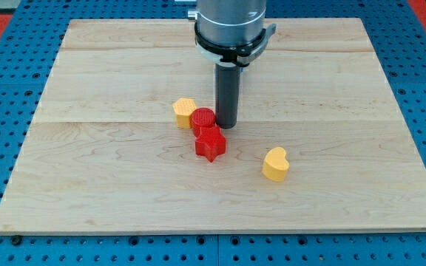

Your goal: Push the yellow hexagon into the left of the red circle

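Presently: small yellow hexagon block (185, 112) lies on pale wooden board (109, 177), touching view's left side of red circular block (203, 120). Red star-shaped block (211, 144) sits just below red circle, touching it. Yellow heart-shaped block (276, 164) lies apart, toward view's lower right. My tip (226, 124) rests just right of red circle. No jaws on rod; nothing gripped. Blue pegboard surface (6, 89) surrounds board.
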